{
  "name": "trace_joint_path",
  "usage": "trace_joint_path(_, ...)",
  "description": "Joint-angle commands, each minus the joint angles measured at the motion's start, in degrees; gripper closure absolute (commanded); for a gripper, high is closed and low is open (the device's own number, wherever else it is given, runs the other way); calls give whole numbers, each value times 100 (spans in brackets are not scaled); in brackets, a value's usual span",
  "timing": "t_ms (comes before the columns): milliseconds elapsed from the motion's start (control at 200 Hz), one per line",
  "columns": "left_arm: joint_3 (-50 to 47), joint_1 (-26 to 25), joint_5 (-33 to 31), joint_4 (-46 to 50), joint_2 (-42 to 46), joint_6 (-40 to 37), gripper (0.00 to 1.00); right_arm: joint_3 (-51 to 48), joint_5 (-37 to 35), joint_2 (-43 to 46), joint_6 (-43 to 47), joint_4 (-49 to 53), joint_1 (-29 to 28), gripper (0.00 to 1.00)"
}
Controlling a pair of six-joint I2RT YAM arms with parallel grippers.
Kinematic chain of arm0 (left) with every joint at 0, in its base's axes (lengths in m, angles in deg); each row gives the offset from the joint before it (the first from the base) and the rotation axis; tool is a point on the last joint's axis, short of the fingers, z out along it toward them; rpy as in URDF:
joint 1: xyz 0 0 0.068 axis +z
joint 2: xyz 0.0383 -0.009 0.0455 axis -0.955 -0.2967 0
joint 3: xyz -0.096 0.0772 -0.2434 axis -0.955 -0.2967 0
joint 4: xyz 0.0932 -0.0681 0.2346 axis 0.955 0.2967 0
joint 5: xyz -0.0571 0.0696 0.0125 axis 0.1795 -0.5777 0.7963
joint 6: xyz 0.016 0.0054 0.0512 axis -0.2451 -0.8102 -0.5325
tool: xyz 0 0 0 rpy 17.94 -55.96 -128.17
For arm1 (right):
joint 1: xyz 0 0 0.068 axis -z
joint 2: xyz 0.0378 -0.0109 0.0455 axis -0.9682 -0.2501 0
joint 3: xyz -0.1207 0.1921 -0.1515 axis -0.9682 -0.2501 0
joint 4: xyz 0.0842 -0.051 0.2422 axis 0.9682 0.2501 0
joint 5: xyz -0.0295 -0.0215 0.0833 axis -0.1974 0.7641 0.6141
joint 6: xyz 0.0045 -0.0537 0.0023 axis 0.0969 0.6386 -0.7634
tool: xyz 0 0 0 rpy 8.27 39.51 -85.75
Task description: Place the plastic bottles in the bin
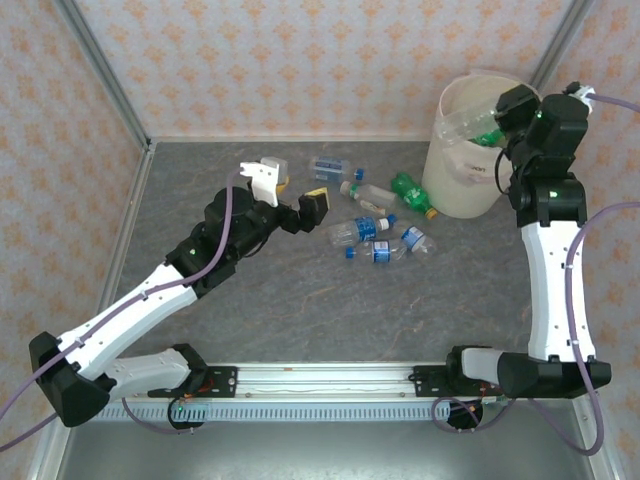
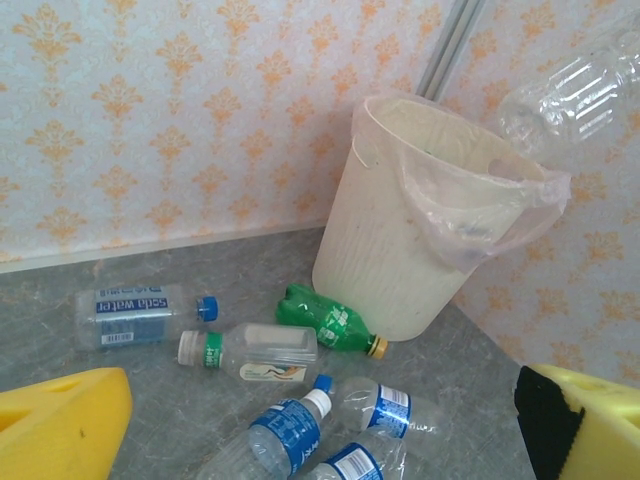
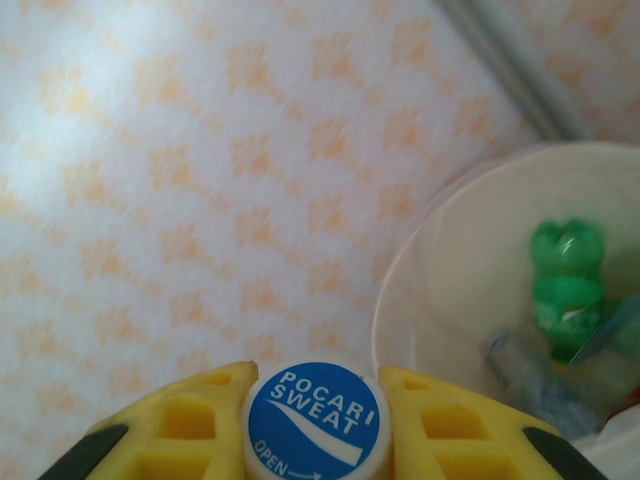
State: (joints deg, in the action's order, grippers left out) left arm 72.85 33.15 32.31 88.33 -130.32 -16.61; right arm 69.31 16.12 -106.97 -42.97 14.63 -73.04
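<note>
Several plastic bottles lie near the bin [image 1: 462, 190]: a green one [image 1: 413, 193], a white-capped clear one [image 1: 368, 193], a blue-capped one [image 1: 330, 167] and three blue-labelled ones [image 1: 362, 230]. My left gripper [image 1: 293, 190] hovers open just left of them with nothing between its yellow pads [image 2: 60, 420]. The left wrist view shows the green bottle [image 2: 330, 320] against the bin [image 2: 400, 260]. My right gripper [image 1: 503, 118] is shut on a clear bottle [image 1: 465, 122], held over the bin's mouth. Its blue-and-white cap [image 3: 315, 420] sits between the fingers. A green bottle [image 3: 565, 285] lies inside the bin [image 3: 470, 250].
The bin stands in the far right corner against the patterned wall, lined with a thin plastic bag [image 2: 480, 215]. A metal frame post [image 1: 100, 70] runs along the left. Grey tabletop [image 1: 330, 310] stretches between the bottles and the arm bases.
</note>
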Motion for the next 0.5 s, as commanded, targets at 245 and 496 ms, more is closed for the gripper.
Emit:
trace_joint_path(245, -121, 40, 143, 214, 270, 103, 1, 342, -1681, -1068, -226, -1049, 198, 78)
trace_joint_path(496, -33, 39, 67, 414, 209, 29, 1, 1234, -1951, -2180, 67, -778, 194, 75)
